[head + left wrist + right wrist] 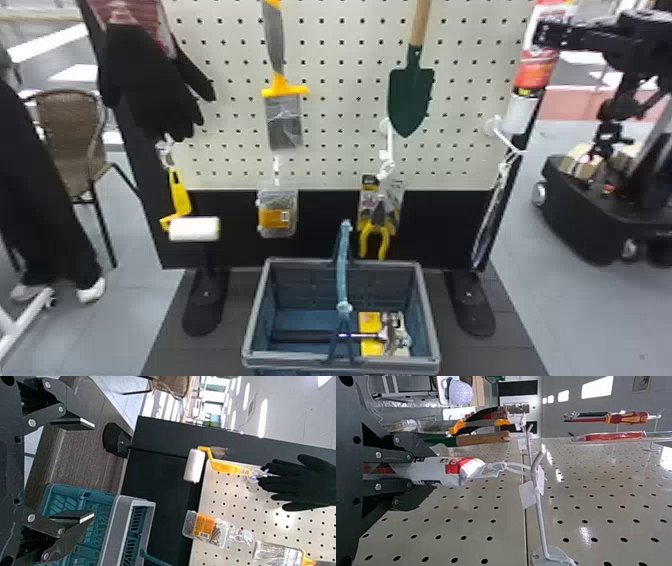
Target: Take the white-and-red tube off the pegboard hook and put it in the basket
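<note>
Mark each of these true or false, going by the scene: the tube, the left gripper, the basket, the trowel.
1. The right gripper has its fingers either side of the white-and-red tube. True.
2. The tube's loop is off the hook. False: it hangs on it.
3. The left gripper holds the paint roller. False: its fingers are apart, nothing between them.
4. A black-handled tool lies in the basket. True.
5. The trowel has a red blade. False: dark green.

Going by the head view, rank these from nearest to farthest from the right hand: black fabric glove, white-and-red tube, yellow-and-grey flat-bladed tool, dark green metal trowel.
1. White-and-red tube: at the right hand.
2. Dark green metal trowel: right half of board.
3. Yellow-and-grey flat-bladed tool: left of trowel.
4. Black fabric glove: board's left edge.
</note>
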`<action>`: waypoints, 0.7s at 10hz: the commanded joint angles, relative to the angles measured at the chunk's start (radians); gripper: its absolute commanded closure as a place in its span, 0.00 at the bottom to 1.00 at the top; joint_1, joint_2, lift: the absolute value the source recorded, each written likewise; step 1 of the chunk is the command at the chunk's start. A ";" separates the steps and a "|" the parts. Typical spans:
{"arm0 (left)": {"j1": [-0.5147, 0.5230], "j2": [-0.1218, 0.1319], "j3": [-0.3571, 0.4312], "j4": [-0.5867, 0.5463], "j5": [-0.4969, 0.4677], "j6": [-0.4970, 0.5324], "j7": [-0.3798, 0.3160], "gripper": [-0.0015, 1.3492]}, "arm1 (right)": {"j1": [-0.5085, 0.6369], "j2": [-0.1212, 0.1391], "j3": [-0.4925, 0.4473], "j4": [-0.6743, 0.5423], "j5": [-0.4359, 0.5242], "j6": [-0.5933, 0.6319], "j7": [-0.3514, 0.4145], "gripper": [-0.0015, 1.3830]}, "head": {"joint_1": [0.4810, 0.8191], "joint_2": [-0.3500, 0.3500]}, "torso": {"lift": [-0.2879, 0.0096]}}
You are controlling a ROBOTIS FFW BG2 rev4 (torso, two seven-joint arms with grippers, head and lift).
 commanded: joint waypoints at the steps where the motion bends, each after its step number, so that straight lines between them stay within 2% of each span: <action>1: 0.001 0.000 0.000 0.000 0.003 0.003 0.000 0.35 | 0.001 0.000 0.000 -0.002 0.000 0.002 -0.001 0.79 | 0.20 0.50 | 0.63; 7: 0.006 0.002 0.000 0.000 0.004 0.003 0.000 0.35 | 0.010 0.000 -0.012 -0.019 0.000 0.003 -0.007 0.79 | 0.20 0.50 | 0.63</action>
